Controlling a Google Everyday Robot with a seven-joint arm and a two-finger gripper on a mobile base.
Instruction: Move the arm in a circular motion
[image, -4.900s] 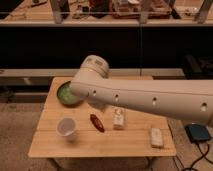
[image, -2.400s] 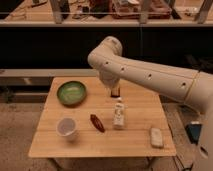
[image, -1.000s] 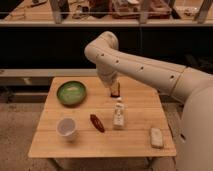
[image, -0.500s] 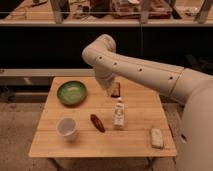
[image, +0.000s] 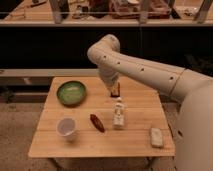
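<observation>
The cream-white arm reaches in from the right edge, bends at a rounded joint at the top centre and points down over the far middle of the wooden table. Small dark holes run along its segments. The gripper hangs at the arm's lower end, just above the table's back part, near a small white bottle.
On the table: a green bowl at the back left, a white cup at the front left, a dark red oblong item in the middle, a pale rectangular item at the front right. Dark shelving stands behind.
The arm has swung from low over the table's left side up and back to the far middle. In the last second its elbow has drifted slightly right.
</observation>
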